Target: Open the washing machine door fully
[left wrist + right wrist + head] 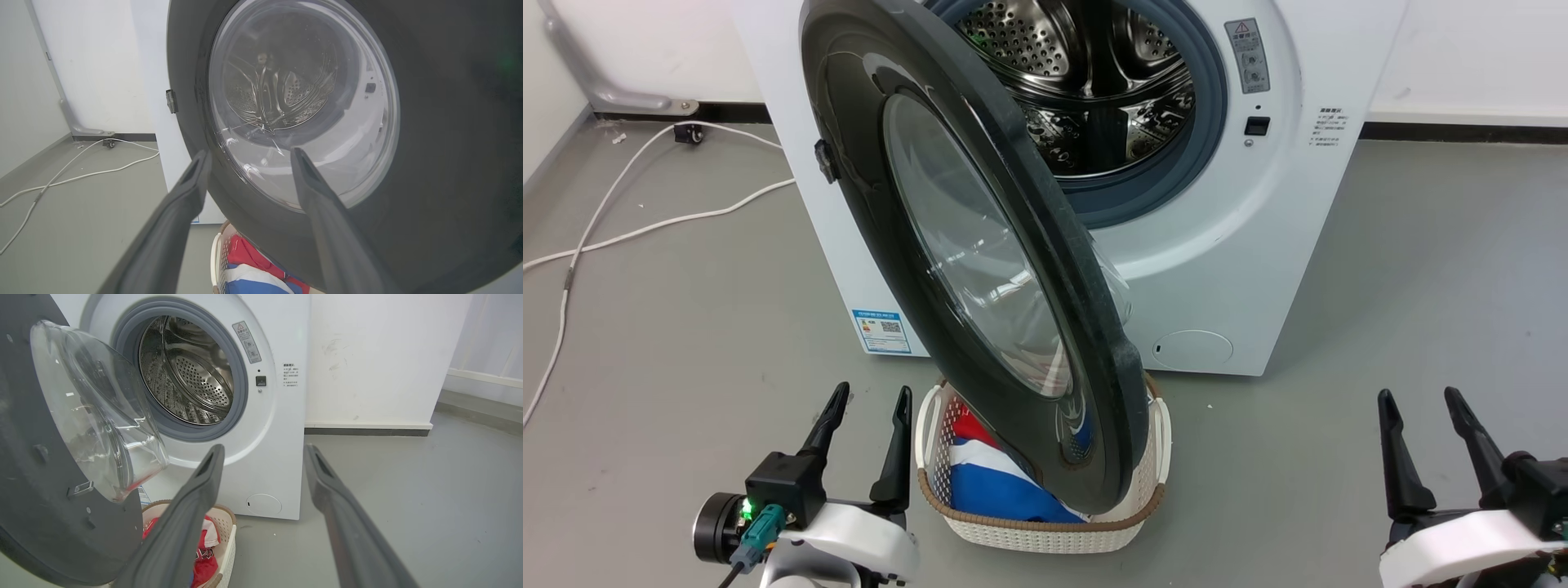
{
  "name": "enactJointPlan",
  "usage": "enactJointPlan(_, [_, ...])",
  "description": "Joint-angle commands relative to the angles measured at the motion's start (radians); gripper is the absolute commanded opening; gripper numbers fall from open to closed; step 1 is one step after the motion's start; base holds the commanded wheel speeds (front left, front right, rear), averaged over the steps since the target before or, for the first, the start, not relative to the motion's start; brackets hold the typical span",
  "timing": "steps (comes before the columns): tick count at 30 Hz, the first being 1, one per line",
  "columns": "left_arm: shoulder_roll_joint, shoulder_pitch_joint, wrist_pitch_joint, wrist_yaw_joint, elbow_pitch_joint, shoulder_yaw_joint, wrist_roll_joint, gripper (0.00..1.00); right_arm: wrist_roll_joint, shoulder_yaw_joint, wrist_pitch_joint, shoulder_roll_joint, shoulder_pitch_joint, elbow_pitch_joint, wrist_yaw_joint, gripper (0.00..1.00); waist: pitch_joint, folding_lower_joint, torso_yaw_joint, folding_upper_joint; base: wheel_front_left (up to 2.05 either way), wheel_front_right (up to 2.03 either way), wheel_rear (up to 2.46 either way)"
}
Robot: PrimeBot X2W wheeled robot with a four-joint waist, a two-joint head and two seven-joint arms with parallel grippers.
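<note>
Here, at the far left, a white cable [645, 220] is seen trailing across the floor [686, 351], well apart from the work. The left claw [872, 392] is held low with its fingers spread and nothing between them, just beside the basket [1045, 535] and on the outer side of the door [1094, 351]. In its wrist view the fingers are aimed at that outer face, though no contact can be made out. The door is swung out from the left side of the machine [1225, 269] and stands nearly edge-on to the robot, its lower rim hanging over the basket, in which red, white and blue laundry [988, 482] is piled. Since the basket is set right below the opening, it is judged to be placed for loading once the way is clear. Behind the door the steel drum [1094, 73] is exposed, so the latch is already released. The swing is judged only part done, with more travel leftward needed. At the right the right claw [1419, 396] is likewise held low, spread and empty, well apart from the door. It faces the inner side and is thus judged well placed to push the door further round.
</note>
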Motion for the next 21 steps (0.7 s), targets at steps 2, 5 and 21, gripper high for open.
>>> enactJointPlan(2, [0.006,0.011,-0.002,0.000,0.004,0.002,0.004,1.00,-0.007,0.007,-0.004,0.009,0.005,0.004,0.000,1.00,0.001,0.0000,-0.002,0.0000,0.00,0.00,0.00])
enactJointPlan(5, [0.010,0.007,-0.002,0.000,0.008,0.000,0.002,1.00,-0.015,0.013,-0.005,0.014,0.004,0.006,0.000,1.00,0.002,0.0000,-0.003,0.0000,0.00,0.00,0.00])
enactJointPlan(21, [0.014,-0.017,-0.002,0.000,0.025,0.004,-0.004,0.00,-0.039,0.027,0.010,0.026,0.027,-0.010,0.000,1.00,0.002,0.0000,-0.003,0.0000,0.00,0.00,0.00])
